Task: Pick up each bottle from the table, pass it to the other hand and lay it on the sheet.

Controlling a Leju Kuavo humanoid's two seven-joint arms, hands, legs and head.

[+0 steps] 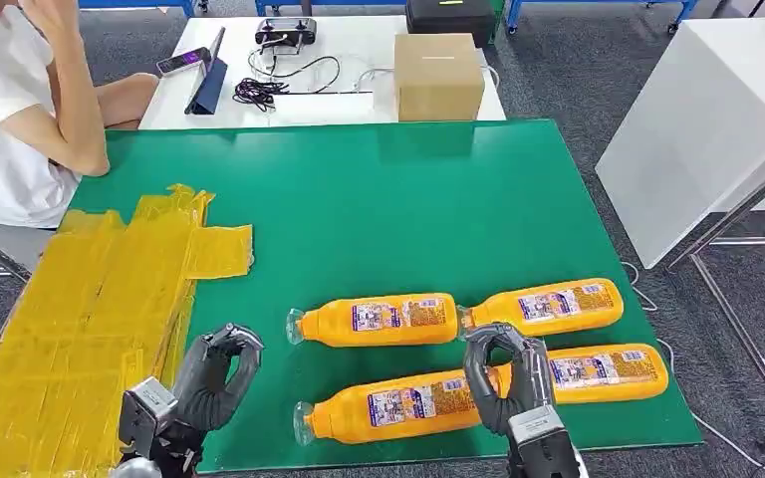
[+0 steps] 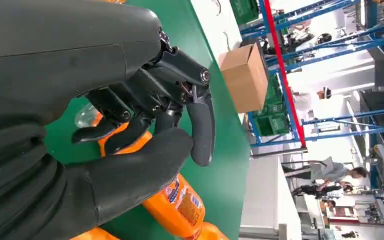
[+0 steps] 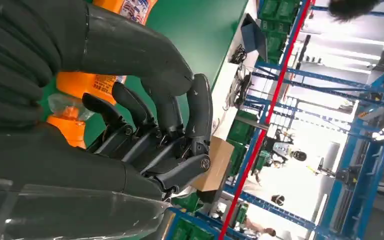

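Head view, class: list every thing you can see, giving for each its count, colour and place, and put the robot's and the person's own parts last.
bottles: four, orange with clear necks, lying on their sides on the mat's near right part.
mat: one, green, covering the near table.
sheet: one, yellow, taped, at the mat's left edge.
box: one, brown cardboard, on the white table beyond the mat.
cables: black, on the white table.
phone: one, dark, on the white table's left part.
person: one, white shirt, seated at far left.
left hand: dark grey, fingers curled, empty, above the mat's near left.
right hand: dark grey, fingers curled, over the near bottles.
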